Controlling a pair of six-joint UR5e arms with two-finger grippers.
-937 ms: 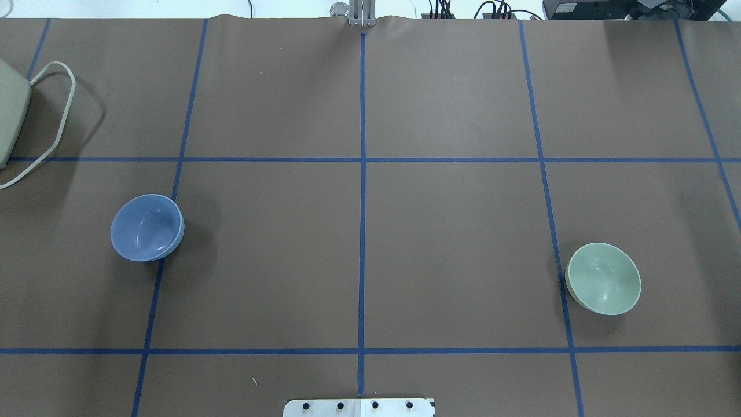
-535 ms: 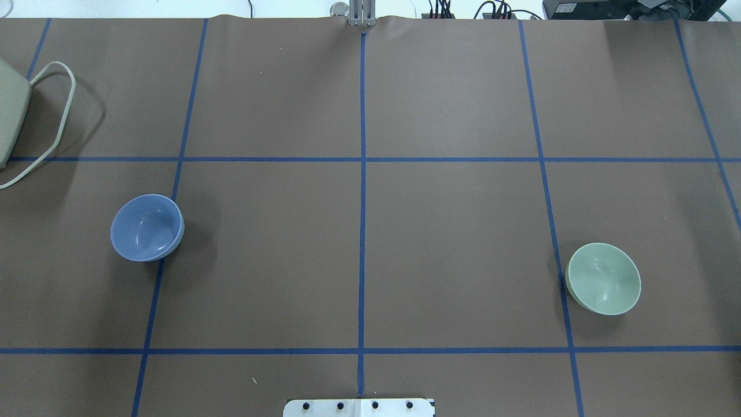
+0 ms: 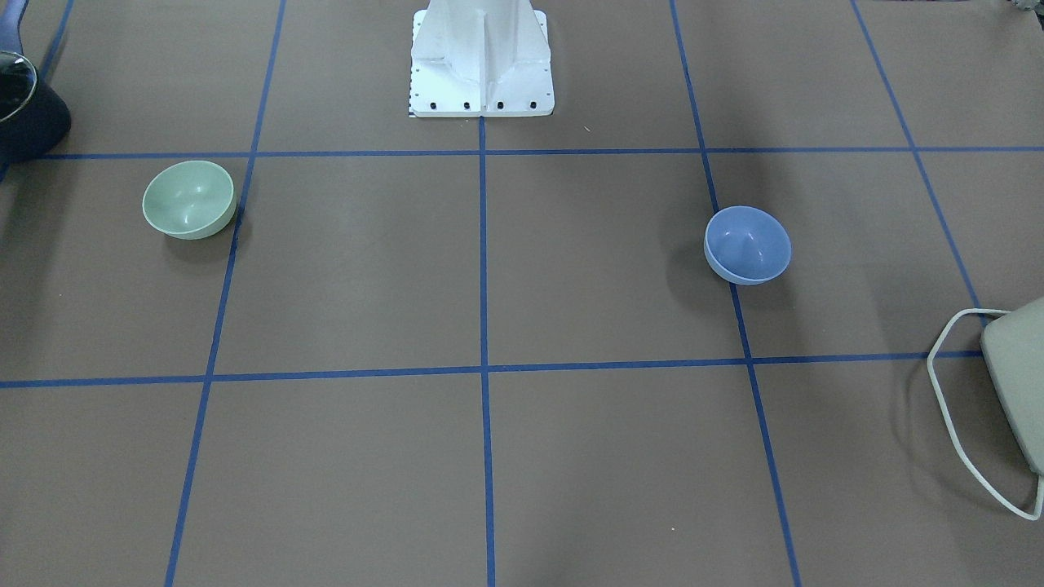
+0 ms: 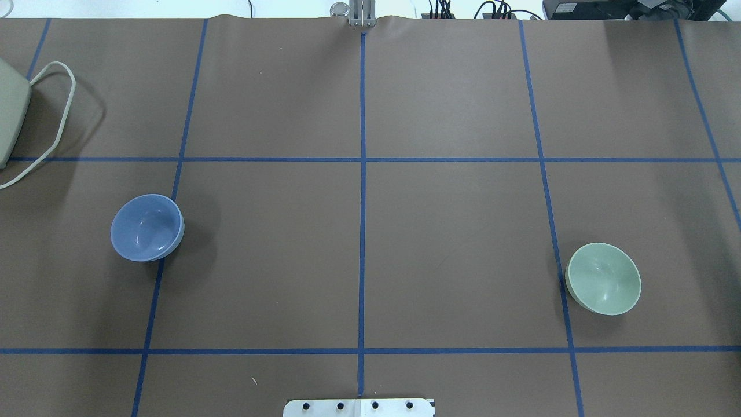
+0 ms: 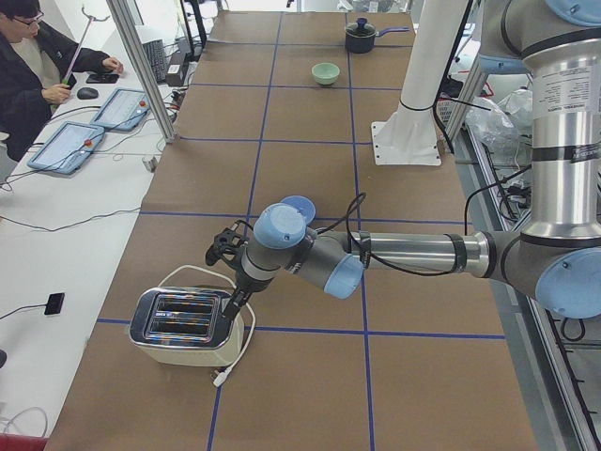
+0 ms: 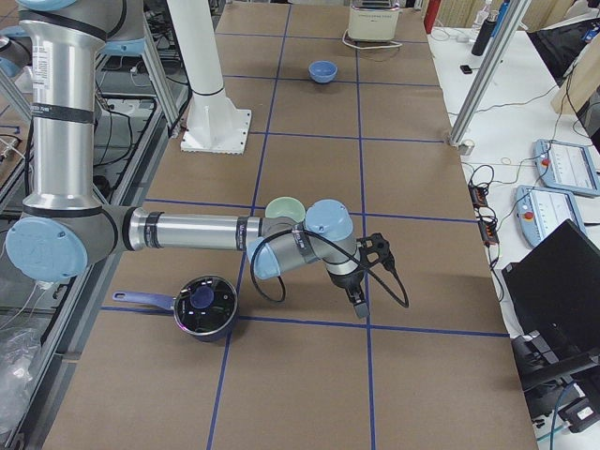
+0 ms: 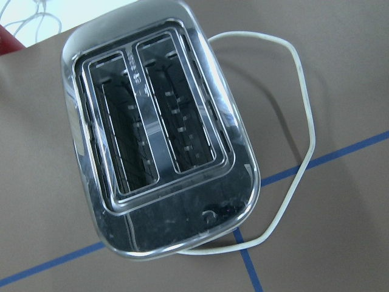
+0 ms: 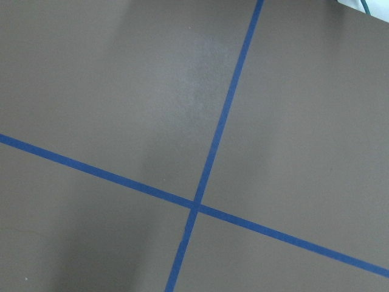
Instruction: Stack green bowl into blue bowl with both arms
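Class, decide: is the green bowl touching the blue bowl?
Apart. The overhead view shows the green bowl at the right and the blue bowl at the left, with a wide stretch of table between them.

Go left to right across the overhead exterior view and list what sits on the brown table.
Pale beige toaster with its looped cord → small round periwinkle-blue plastic bowl → white metal pedestal base plate at the near edge → small round pale mint-green plastic bowl.
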